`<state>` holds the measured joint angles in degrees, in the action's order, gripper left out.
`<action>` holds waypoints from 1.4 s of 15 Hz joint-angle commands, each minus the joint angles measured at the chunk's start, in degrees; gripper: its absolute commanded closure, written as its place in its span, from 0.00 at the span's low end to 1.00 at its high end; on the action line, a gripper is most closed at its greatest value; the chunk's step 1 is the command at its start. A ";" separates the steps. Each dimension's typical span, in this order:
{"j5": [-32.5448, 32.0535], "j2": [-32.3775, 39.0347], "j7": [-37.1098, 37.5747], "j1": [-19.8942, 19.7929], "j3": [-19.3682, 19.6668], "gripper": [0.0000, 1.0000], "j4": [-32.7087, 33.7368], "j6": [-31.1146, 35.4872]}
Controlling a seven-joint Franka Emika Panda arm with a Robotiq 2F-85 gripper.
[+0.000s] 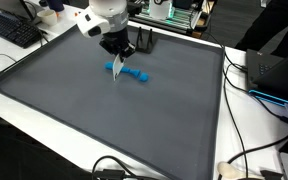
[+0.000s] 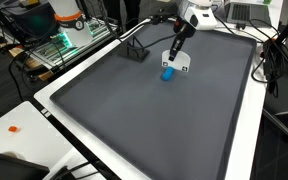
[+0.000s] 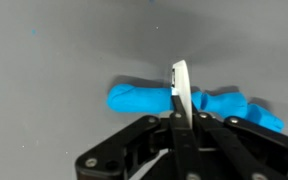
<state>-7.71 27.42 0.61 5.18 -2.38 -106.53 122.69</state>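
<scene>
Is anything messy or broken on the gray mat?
A little: the blue dough looks cut into pieces, with small crumbs around. It lies flat on the gray mat. The gripper pinches a thin white piece right over it; whether they touch is unclear.

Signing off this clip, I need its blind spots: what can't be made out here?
- The blue object: in the wrist view its middle is hidden behind the white flat piece and the gripper, and its outline is blurred.
- The white flat piece: edge-on in the wrist view, small and edge-on in the first exterior view; only the second shows its face.
- Contact between the two: cannot tell in any view.
- The black item at the far edge of the mat: too small.
</scene>
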 commanded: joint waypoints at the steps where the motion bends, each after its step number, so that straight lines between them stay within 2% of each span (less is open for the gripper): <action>1: -1.33 1.78 0.06 0.27 0.66 0.99 -0.49 2.02; 21: 0.66 0.57 -1.37 -0.65 0.06 0.99 -0.80 -5.34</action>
<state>-7.63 28.08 0.59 5.03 -2.22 -106.45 119.02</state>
